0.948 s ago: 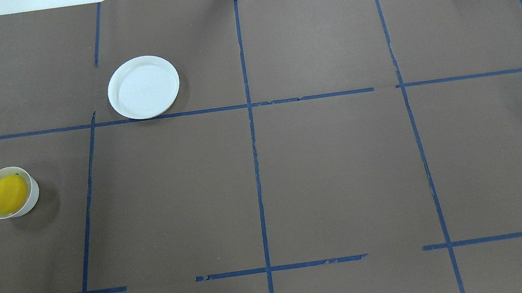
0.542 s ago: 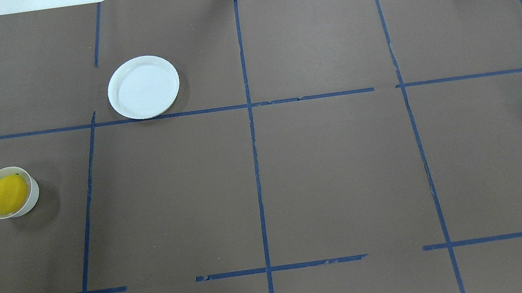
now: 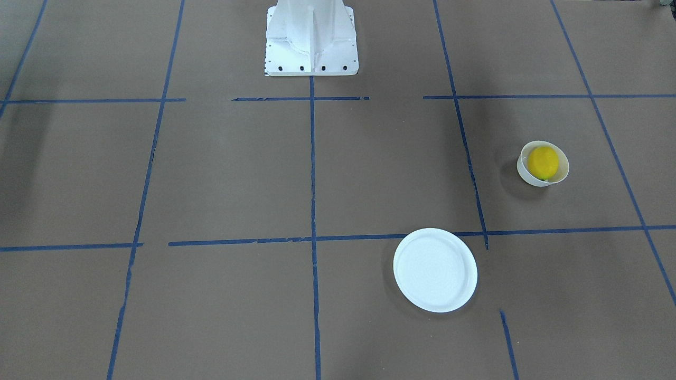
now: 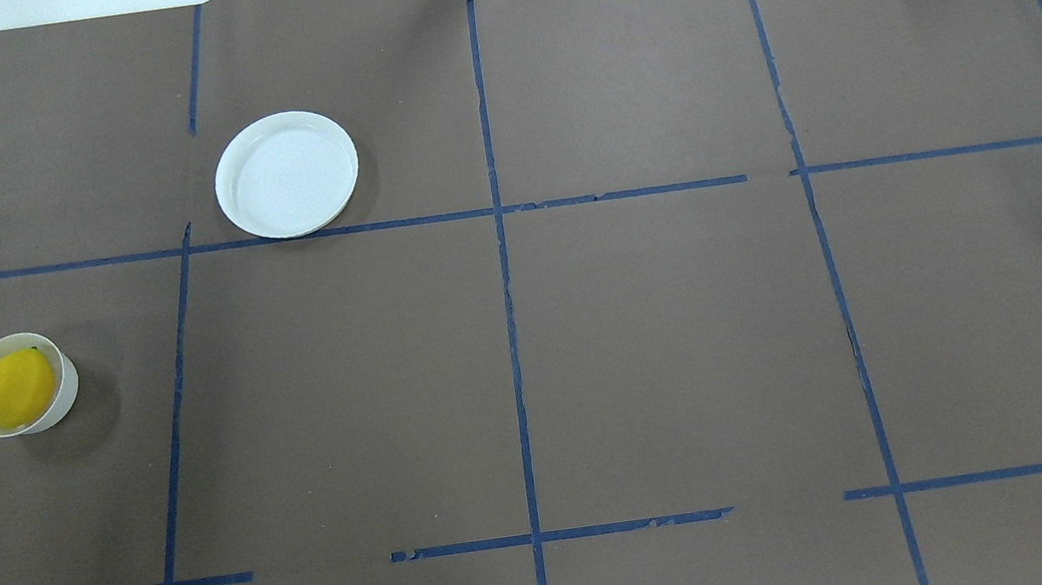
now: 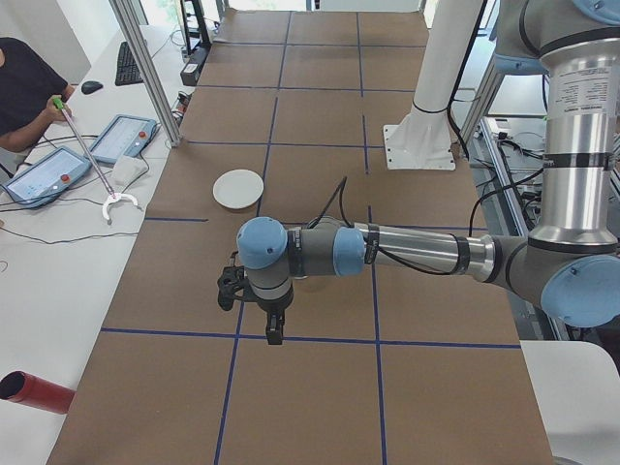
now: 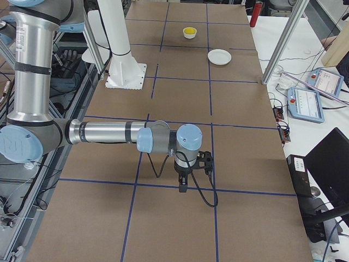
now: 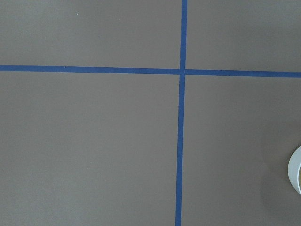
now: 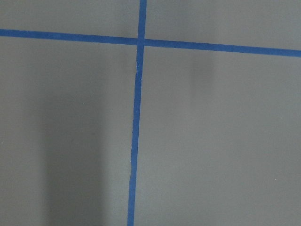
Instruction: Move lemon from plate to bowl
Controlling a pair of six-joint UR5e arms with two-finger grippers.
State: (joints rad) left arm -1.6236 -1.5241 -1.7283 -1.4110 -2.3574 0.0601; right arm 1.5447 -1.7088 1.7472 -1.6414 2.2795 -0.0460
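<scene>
The yellow lemon (image 4: 17, 388) lies inside the small off-white bowl (image 4: 67, 391) at the table's left side; both also show in the front view, the lemon (image 3: 543, 162) in the bowl (image 3: 563, 172). The flat white plate (image 4: 286, 174) stands empty farther back, and shows in the front view too (image 3: 434, 269). My left gripper (image 5: 274, 334) shows only in the left side view, pointing down above the table. My right gripper (image 6: 183, 188) shows only in the right side view. I cannot tell whether either is open or shut.
Brown paper with a blue tape grid covers the table (image 4: 667, 334). The robot's white base (image 3: 311, 42) stands at the table's near edge. An operator (image 5: 24, 92) sits with tablets at a side desk. A white rim (image 7: 296, 170) shows at the left wrist view's right edge.
</scene>
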